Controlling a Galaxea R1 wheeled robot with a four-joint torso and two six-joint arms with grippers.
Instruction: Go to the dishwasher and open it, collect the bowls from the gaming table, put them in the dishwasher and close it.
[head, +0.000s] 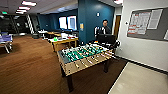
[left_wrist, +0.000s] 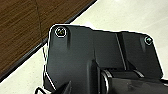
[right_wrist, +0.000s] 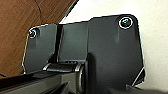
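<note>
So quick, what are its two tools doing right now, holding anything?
Left tool: cannot be told; the left wrist view gives no look at whether it is open or closed.
Right tool: cannot be told, for the same reason.

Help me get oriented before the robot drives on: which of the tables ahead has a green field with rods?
The foosball table, the nearest one, standing on dark legs at the wood floor's edge. The wooden table behind it has a plain top with a small green object.

Both wrists (left_wrist: 100, 62) hang low, pointing down at the floor.
</note>
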